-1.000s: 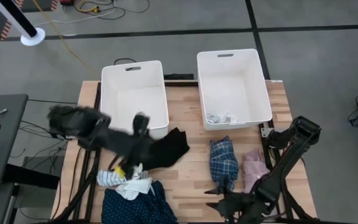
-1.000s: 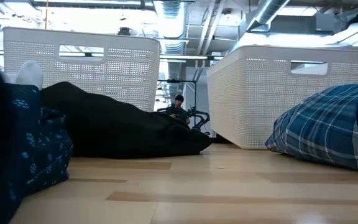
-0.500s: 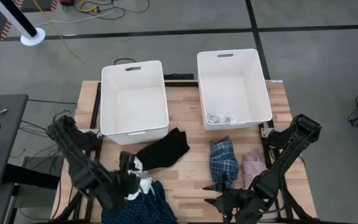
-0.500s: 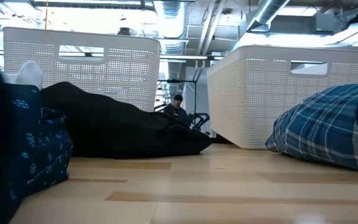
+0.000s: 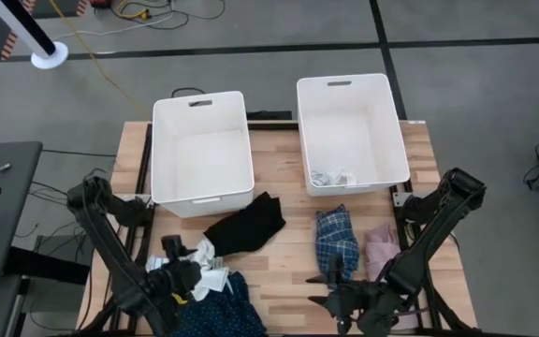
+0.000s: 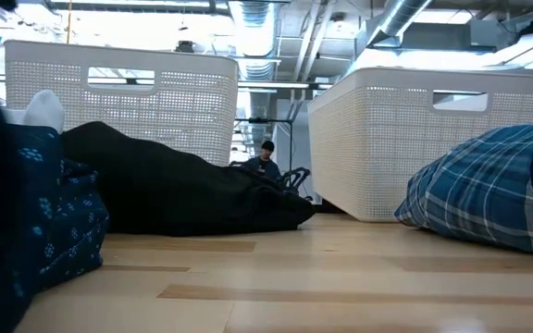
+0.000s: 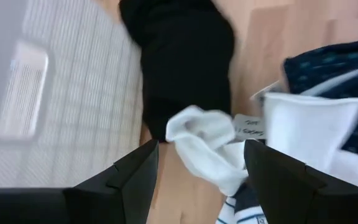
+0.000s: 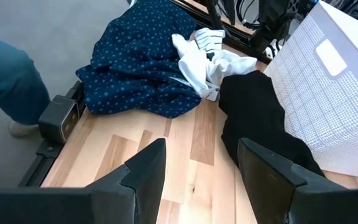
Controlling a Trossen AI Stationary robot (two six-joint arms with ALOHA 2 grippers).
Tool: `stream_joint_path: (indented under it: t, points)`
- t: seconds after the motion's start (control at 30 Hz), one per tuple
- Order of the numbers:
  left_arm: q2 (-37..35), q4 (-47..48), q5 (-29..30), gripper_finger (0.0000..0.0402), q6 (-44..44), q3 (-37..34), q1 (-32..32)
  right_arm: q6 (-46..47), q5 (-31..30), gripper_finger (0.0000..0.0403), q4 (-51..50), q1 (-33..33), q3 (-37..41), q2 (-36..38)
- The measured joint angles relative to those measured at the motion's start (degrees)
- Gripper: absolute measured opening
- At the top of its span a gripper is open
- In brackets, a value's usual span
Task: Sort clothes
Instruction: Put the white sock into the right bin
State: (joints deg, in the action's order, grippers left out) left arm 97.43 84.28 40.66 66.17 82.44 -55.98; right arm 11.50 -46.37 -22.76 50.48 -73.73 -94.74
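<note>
Your left tool point(image 7: 197, 180) hangs low over the heap of clothes at the near left corner of the bench point(image 5: 288, 262). Its two fingers stand apart with nothing between them. A crumpled white garment point(image 7: 207, 146) lies just past the fingertips, so this looks like the next thing you could pick up.

Your right tool point(image 8: 197, 180) waits at the near right edge of the bench. Its fingers are spread too, and they hold nothing. It looks across the wood at the same heap.

The clothes are still mostly out on the bench. The black garment point(image 5: 246, 225) lies flat in the middle, its far end touching the left bin point(image 5: 201, 145). The navy patterned garment point(image 5: 211, 309) sits at the near edge, with the white one and a blue-white striped garment point(image 5: 162, 265) bunched on top of it. They are piled together, so you may have to pull one free from the others. The blue plaid garment point(image 5: 336, 241) and the pale pink garment point(image 5: 383, 248) lie side by side near your right arm, easy for that arm to reach.

The right bin point(image 5: 349, 131) has one small pale thing in its near corner. The left bin looks bare inside. The bins stand at the far side so each arm can drop things in.

A small white tag point(image 7: 247, 127) sticks out of the white garment. It has dark print on it, but the words are too blurred to read.
</note>
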Motion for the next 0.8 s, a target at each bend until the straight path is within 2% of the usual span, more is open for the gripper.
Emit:
stream_joint_path:
  t: [0.23, 0.57, 0.8]
  points:
    - [-0.48, -8.38, 0.06, 0.0231, 9.66, -9.91, -0.60, -0.91, 0.00, 0.0214, -0.02, -0.02, 0.00, 0.00]
    - [-4.22, -24.74, 0.79, 0.0220, 12.66, -22.63, 0.63, -1.07, -0.02, 0.0214, -0.02, -0.02, 0.00, 0.00]
    - [-6.54, -25.20, 2.52, 0.0178, 18.05, -29.57, 3.14, -1.00, 0.00, 0.0214, 0.00, -0.02, 0.00, -0.02]
